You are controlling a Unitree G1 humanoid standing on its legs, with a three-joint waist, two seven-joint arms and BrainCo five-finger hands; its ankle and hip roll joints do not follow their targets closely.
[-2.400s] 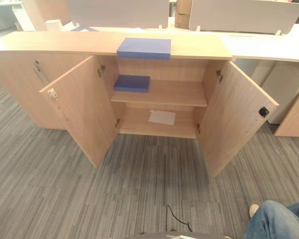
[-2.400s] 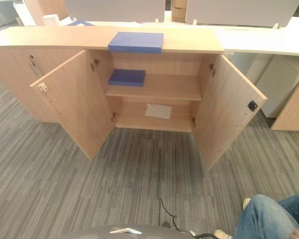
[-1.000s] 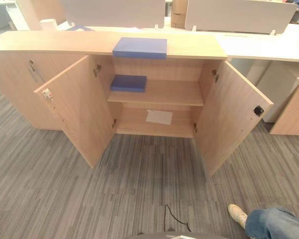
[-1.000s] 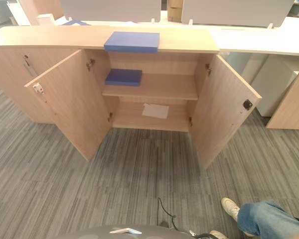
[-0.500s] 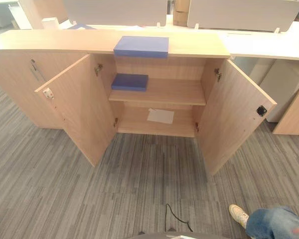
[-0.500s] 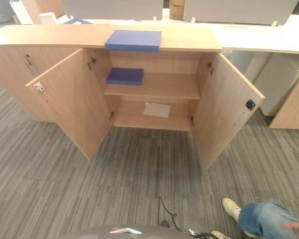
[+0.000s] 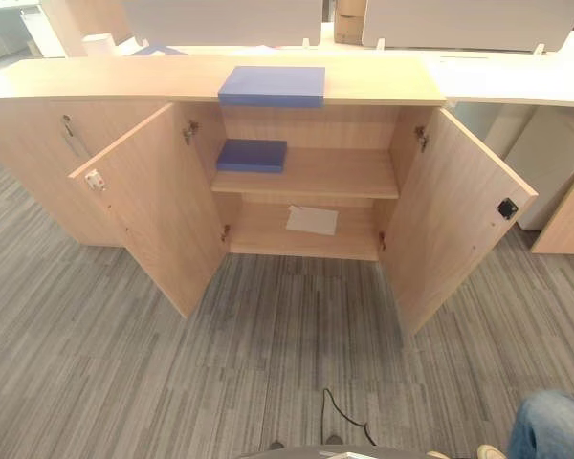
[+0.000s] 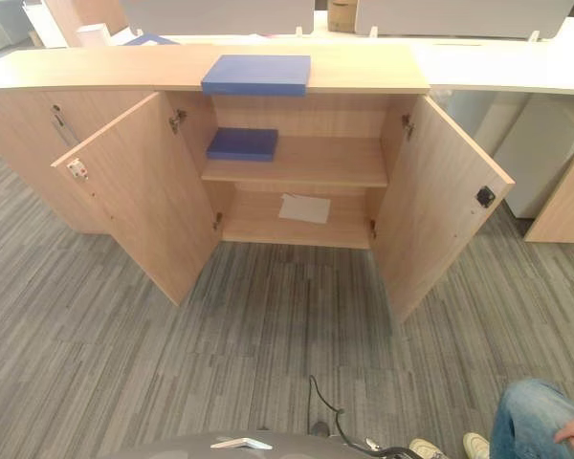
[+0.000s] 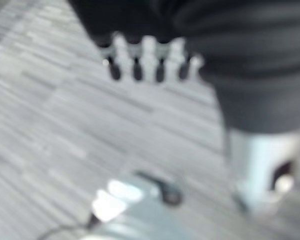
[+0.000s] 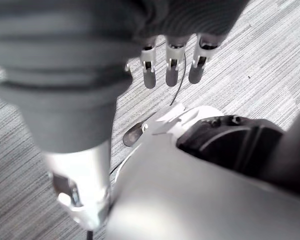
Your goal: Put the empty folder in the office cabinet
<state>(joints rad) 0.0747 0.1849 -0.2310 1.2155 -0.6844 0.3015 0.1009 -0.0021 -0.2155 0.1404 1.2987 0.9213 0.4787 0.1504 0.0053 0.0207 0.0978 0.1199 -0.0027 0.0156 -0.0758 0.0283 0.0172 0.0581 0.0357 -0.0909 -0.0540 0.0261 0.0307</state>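
Folder first: the flat blue rectangular folder (image 7: 272, 85) lies on the light wood counter (image 7: 96, 78), at its front edge, directly above the open cabinet and overhanging that edge slightly. Just below it, inside the light wood office cabinet (image 7: 311, 175), a second, smaller-looking blue folder (image 7: 252, 155) rests on the left end of the middle shelf (image 7: 340, 174), leaving the middle and right of that shelf bare. A white sheet of paper (image 7: 312, 220) lies on the bottom shelf. Both doors stand wide, the left door (image 7: 153, 210) and the right door (image 7: 454, 222) swung out over the grey striped carpet (image 7: 172, 382).

Neither hand holds anything. The left hand (image 9: 147, 57) hangs over the carpet with fingers straight and relaxed, and the right hand (image 10: 172, 62) likewise, fingers loose and pointing down at the floor. A person's jeans-clad knee (image 8: 536, 421) and shoe show at the lower right, near the right door.

The step in hand looks like the approach: the robot stands well apart from the counter and must close in between the two doors without brushing either. A good pick would probably slide the counter folder forward past the front edge so fingers can get under it, thumb on top, then lower it level onto the bare part of the middle shelf beside the folder already there.
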